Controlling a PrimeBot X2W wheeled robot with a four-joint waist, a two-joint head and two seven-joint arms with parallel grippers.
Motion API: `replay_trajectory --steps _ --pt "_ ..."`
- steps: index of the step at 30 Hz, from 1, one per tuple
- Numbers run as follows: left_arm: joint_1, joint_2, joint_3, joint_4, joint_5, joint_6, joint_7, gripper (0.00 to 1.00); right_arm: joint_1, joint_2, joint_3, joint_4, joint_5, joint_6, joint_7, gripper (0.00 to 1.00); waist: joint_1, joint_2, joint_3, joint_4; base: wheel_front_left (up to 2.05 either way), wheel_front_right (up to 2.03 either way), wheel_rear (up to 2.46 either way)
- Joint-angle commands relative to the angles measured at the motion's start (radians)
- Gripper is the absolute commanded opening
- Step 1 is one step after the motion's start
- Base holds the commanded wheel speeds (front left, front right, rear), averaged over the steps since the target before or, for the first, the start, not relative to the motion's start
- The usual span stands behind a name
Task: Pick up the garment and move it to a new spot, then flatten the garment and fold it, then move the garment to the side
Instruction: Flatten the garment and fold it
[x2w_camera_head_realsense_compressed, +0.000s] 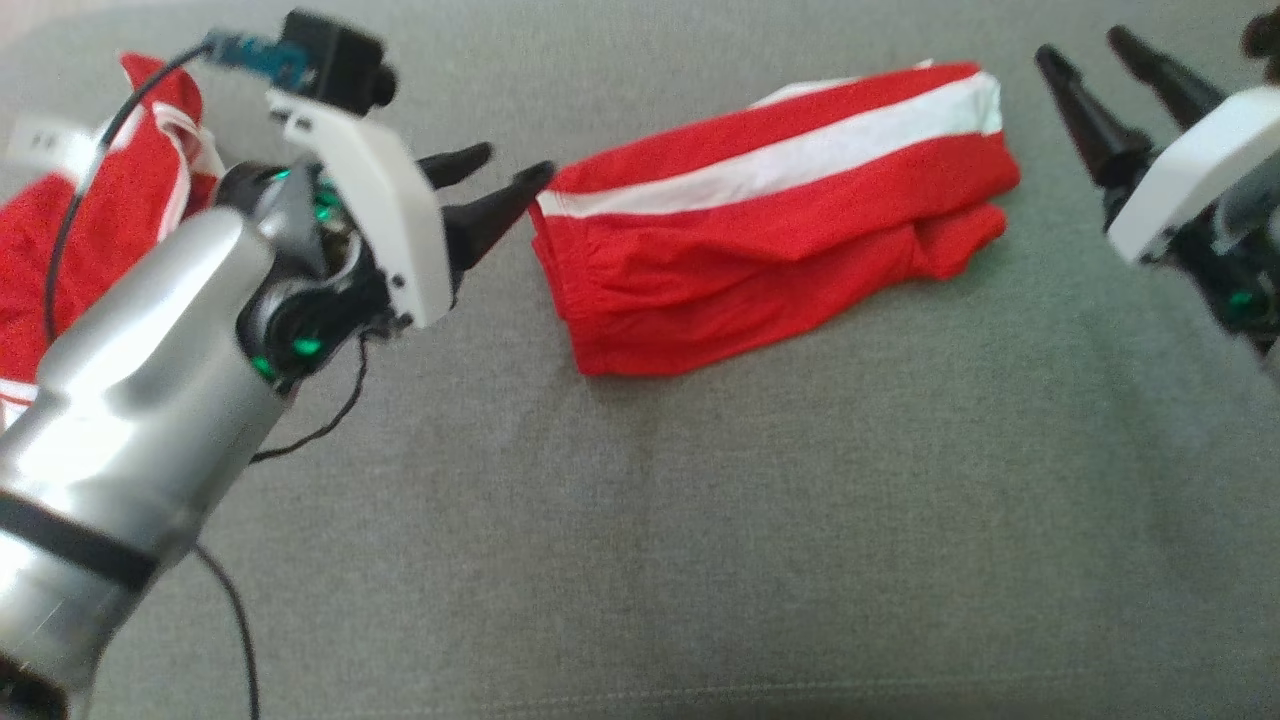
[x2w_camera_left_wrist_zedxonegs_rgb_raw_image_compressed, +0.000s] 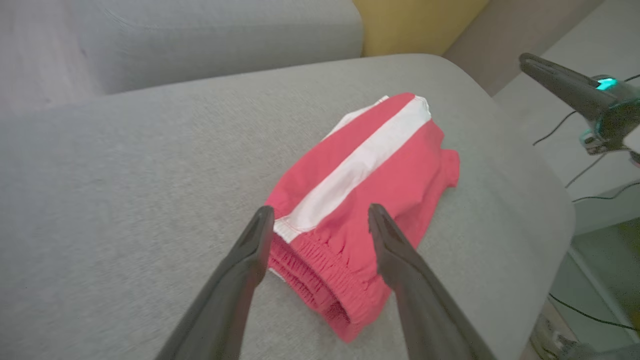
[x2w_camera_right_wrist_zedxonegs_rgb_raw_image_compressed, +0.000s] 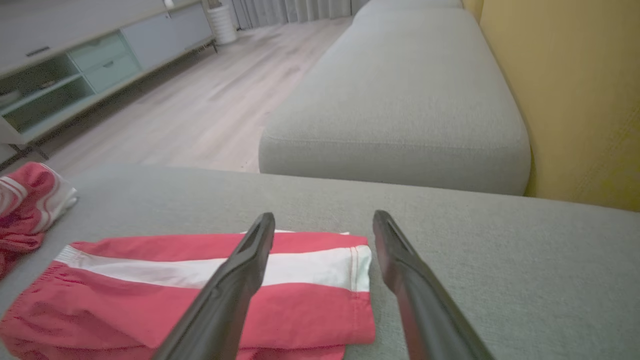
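The left gripper (x2w_camera_head_realsense_compressed: 512, 168) is spread and empty, its tips just beside the waistband of the folded red shorts (x2w_camera_head_realsense_compressed: 780, 250) — lying lengthwise left to right on the grey cushion (x2w_camera_head_realsense_compressed: 700, 520), white stripe along them — hem end toward the right gripper (x2w_camera_head_realsense_compressed: 1085, 48), also spread, empty.

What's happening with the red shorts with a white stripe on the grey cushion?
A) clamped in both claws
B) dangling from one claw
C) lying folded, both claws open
C: the red shorts lie folded on the grey cushion, left gripper and right gripper both open.
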Motion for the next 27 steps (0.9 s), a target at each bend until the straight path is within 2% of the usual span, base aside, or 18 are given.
replay_trajectory --steps 1,2,4,8,13,17,21,25,27 --pt "-0.019 0.062 0.044 -0.040 0.046 0.026 -0.050 1.00 0.031 -0.005 -0.011 -0.007 0.004 0.008 -0.041 1.00 0.0000 0.0000 -0.047 -0.007 0.00 0.00 0.00" --pt "-0.019 0.062 0.044 -0.040 0.046 0.026 -0.050 1.00 0.031 -0.005 -0.011 -0.007 0.004 0.008 -0.041 1.00 0.0000 0.0000 -0.047 -0.007 0.00 0.00 0.00" --pt "0.009 0.083 0.049 -0.071 0.094 0.073 -0.123 1.00 0.046 0.007 -0.021 0.003 0.009 0.008 -0.078 1.00 0.0000 0.0000 -0.067 -0.006 0.00 0.00 0.00" --pt "0.089 0.115 0.064 -0.143 0.199 0.199 -0.306 1.00 0.090 0.030 -0.044 0.030 0.023 0.008 -0.118 1.00 0.0000 0.0000 -0.093 0.001 0.00 0.00 0.00" --pt "0.228 0.120 0.105 -0.232 0.266 0.352 -0.521 1.00 0.150 0.055 -0.077 0.096 0.037 0.008 -0.137 1.00 0.0000 0.0000 -0.107 0.020 0.00 0.00 0.00" --pt "0.349 0.105 0.152 -0.303 0.324 0.443 -0.583 1.00 0.179 0.074 -0.104 0.153 0.053 0.008 -0.141 1.00 0.0000 0.0000 -0.100 0.044 0.00 0.00 0.00" --pt "0.472 0.046 0.250 -0.386 0.419 0.482 -0.588 1.00 0.183 0.083 -0.111 0.204 0.074 0.008 -0.124 1.00 0.0000 0.0000 -0.074 0.074 0.00 0.00 0.00" --pt "0.589 -0.055 0.349 -0.438 0.495 0.461 -0.588 1.00 0.152 0.073 -0.111 0.252 0.101 0.008 -0.044 1.00 0.0000 0.0000 -0.038 0.110 0.00 0.00 0.00" --pt "0.630 -0.104 0.385 -0.445 0.529 0.432 -0.588 1.00 0.124 0.058 -0.106 0.272 0.105 0.008 0.006 1.00 0.0000 0.0000 -0.017 0.135 0.00 0.00 0.00"
